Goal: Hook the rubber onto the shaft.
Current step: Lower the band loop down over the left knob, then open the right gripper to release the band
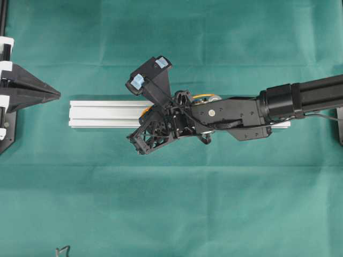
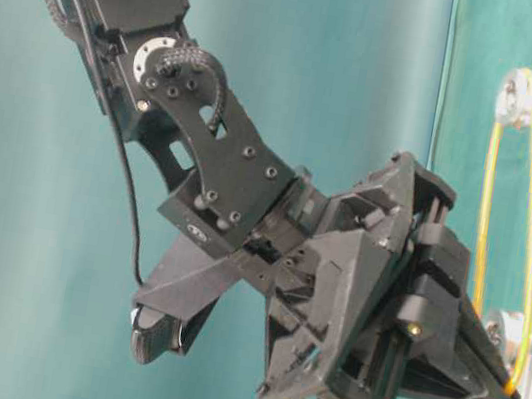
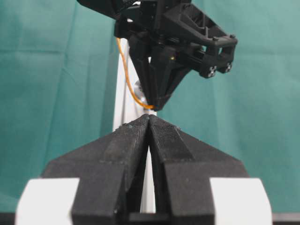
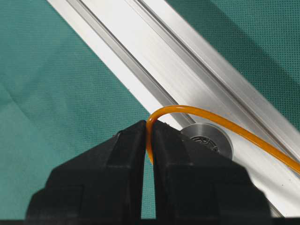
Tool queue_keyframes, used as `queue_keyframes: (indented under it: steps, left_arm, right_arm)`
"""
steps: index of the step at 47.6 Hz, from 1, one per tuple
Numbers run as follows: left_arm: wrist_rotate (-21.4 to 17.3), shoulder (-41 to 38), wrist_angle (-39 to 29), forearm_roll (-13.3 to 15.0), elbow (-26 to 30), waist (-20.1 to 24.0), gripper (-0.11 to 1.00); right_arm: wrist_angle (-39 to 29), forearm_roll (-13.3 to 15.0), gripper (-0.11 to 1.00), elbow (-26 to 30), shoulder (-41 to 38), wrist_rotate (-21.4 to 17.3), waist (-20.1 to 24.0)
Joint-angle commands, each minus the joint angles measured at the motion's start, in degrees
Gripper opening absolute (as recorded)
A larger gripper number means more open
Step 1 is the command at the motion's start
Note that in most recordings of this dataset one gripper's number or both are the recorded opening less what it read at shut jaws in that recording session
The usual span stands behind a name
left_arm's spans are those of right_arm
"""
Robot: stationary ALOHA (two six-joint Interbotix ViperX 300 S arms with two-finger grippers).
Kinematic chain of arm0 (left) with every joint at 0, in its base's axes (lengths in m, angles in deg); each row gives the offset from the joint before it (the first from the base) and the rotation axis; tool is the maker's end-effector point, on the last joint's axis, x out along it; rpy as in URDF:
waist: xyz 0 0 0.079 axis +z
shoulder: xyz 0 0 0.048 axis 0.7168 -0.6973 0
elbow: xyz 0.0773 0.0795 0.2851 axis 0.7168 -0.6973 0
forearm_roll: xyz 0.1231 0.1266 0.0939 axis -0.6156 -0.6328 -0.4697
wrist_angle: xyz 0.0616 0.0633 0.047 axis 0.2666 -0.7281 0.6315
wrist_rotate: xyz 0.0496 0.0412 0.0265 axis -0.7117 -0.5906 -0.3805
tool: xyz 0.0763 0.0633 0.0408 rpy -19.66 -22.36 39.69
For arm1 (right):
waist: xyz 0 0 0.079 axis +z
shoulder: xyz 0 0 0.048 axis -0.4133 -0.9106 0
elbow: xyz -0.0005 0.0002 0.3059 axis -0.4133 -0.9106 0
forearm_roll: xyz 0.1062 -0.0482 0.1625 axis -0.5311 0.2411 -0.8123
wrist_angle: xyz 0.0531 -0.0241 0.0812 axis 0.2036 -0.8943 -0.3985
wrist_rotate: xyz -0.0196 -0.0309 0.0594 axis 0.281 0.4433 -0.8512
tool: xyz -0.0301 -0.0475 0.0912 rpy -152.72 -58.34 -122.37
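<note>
The silver rail (image 1: 107, 114) lies across the middle of the green cloth. The orange rubber band (image 2: 486, 214) is stretched along it, looped over one silver pulley (image 2: 515, 95) and pulled past a second silver shaft (image 2: 503, 328). My right gripper (image 4: 150, 125) is shut on the band's end (image 4: 211, 114), right beside that shaft (image 4: 208, 139). In the overhead view it (image 1: 143, 114) sits over the rail's middle, and a bit of the band (image 1: 146, 111) shows there. My left gripper (image 3: 149, 118) is shut and empty, off the rail's left end (image 1: 57, 95), pointing at it.
The right arm (image 1: 268, 104) covers the rail's right half. A small black wire object (image 1: 63, 250) lies at the front left edge. A black mount (image 1: 340, 126) stands at the right edge. Green cloth (image 1: 171, 203) covers the table.
</note>
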Motion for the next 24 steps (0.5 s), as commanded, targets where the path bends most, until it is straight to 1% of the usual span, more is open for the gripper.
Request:
queue_keyframes:
  steps: [1, 17, 24]
  left_arm:
    - [0.0, -0.4, 0.3, -0.2, 1.8, 0.2, 0.00]
    - [0.1, -0.4, 0.3, -0.2, 1.8, 0.2, 0.00]
    - [0.1, -0.4, 0.4, -0.2, 1.8, 0.2, 0.00]
  right_arm:
    - [0.1, -0.1, 0.07, 0.3, 0.7, 0.0, -0.2]
    - [-1.3, -0.4, 0.07, 0.0, 0.9, -0.1, 1.3]
    - [-2.0, -0.4, 0.07, -1.1, 1.8, -0.1, 1.5]
